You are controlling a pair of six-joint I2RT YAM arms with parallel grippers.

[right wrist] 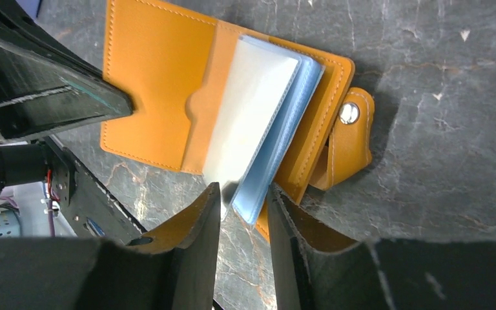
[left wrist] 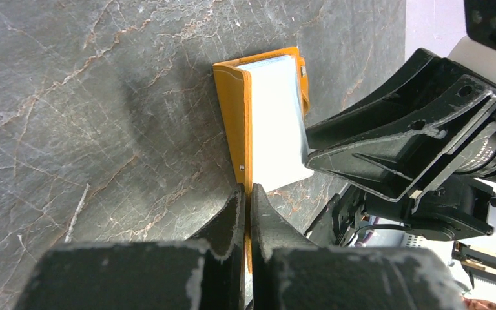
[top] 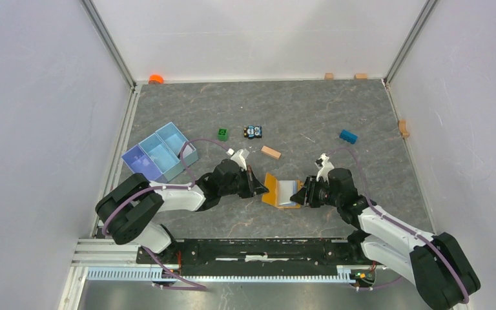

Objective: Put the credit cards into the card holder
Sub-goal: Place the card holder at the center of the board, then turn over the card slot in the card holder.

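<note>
Card holder (top: 279, 192) lies open on the grey marbled table (top: 336, 110), near the front edge, between the two arms. It is orange outside and holds a stack of pale leaves.

Top view: left gripper (top: 258, 184) is at the holder's left edge and right gripper (top: 307, 192) at its right edge. The grip itself is too small to read from here.

Left wrist view: left gripper (left wrist: 248, 194) has its fingers pressed together on the edge of the orange cover (left wrist: 232, 116), which stands lifted off the table.

Right wrist view: right gripper (right wrist: 245, 194) has its fingers spread to either side of the lower corner of the leaves (right wrist: 258, 123). A gap shows beside them, so nothing is clamped. Only this view shows the holder (right wrist: 148, 77)'s inner slip pocket; it also shows the closing tab (right wrist: 349, 139) with its one metal snap. The leaves are clear on top and light blue beneath; their number cannot be told.

Elsewhere, seen in the top view only:
- one light blue tray (top: 159, 155) with three compartments
- one green block (top: 223, 134)
- one small toy car (top: 253, 132)
- one blue block (top: 348, 136)
- four wood-coloured blocks: one on the open table (top: 271, 152), two by the back wall, one by the right wall
- one orange object (top: 155, 79) in the back left corner
</note>
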